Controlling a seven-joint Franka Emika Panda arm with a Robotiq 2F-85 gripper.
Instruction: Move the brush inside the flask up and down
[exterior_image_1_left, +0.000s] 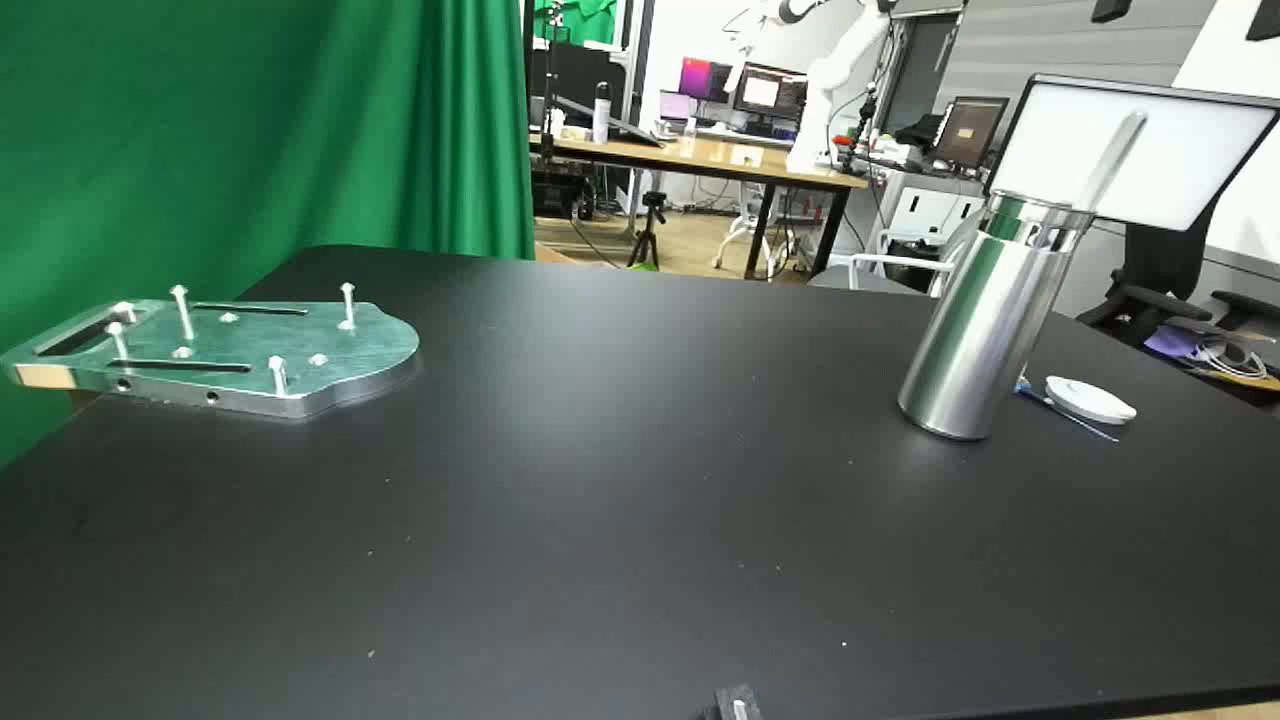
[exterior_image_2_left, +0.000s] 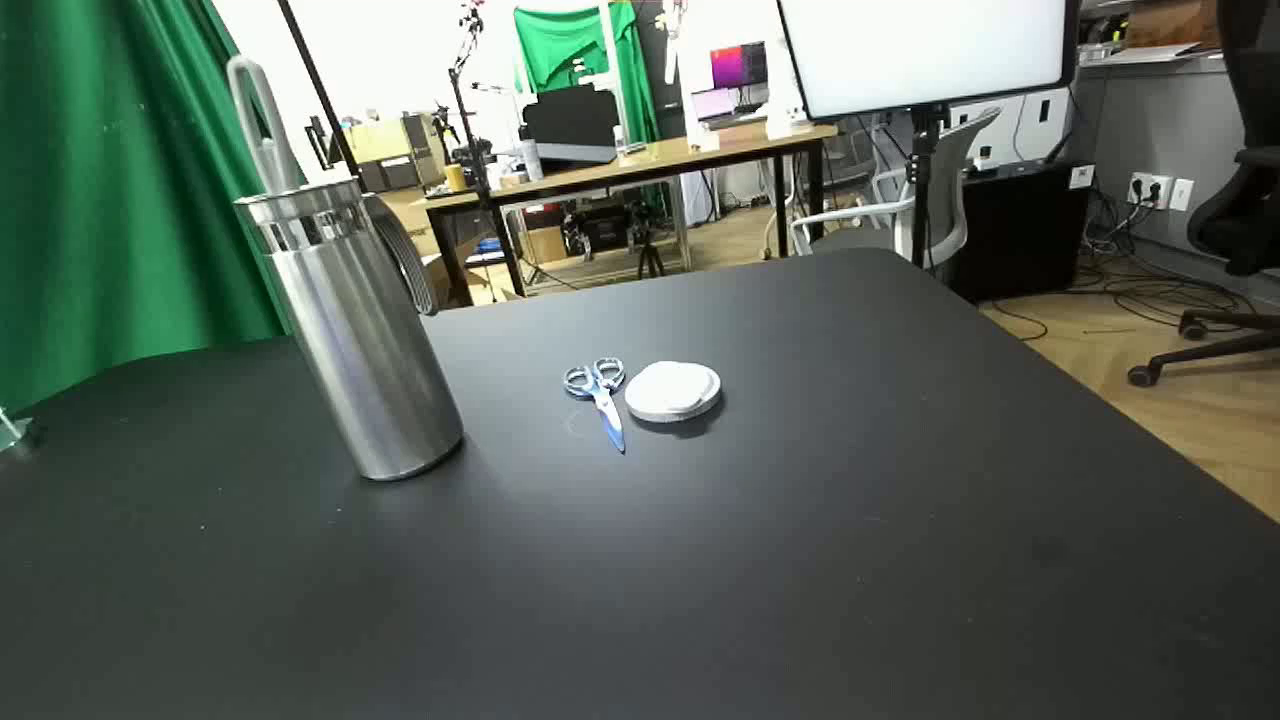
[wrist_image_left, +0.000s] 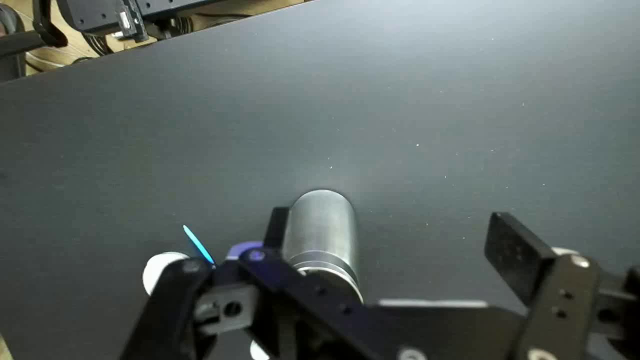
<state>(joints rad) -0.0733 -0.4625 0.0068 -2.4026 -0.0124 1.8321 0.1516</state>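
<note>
- Black metal marks the gripper (wrist_image_left: 392, 232), nearest in the wrist view, its two fingers (wrist_image_left: 517, 255) spread far apart with nothing held between; presumably they are set that wide to come down around something slim without knocking it.
- Steel below is the flask (wrist_image_left: 320, 225), overlapped by one finger and off the middle of the gap, so a sideways shift probably comes before any descent. It stands on its base, mouth up, which should suit an approach from above.
- The brush (exterior_image_1_left: 1110, 160) sits in the flask; in both exterior views its pale handle (exterior_image_2_left: 276, 168) sticks out of the mouth, probably placed so as to offer a grip. Its lower end is hidden inside. Rising off-centre, it could scrape the rim or rock the flask unless the strokes follow the flask's axis.
- Beside the base lie scissors (exterior_image_2_left: 608, 412) and, just next to them, a white disc (exterior_image_2_left: 673, 390), perhaps the flask's lid, out of the way there.
- Around these the tabletop (exterior_image_2_left: 800, 580) leaves side room; no edge shows close to the flask's base.
- At the far end lies a metal plate (exterior_image_1_left: 250, 342), well apart from the stroke's path.
- Past the table edge stands a white panel (exterior_image_2_left: 930, 50); upward travel seems unlikely to meet it.
</note>
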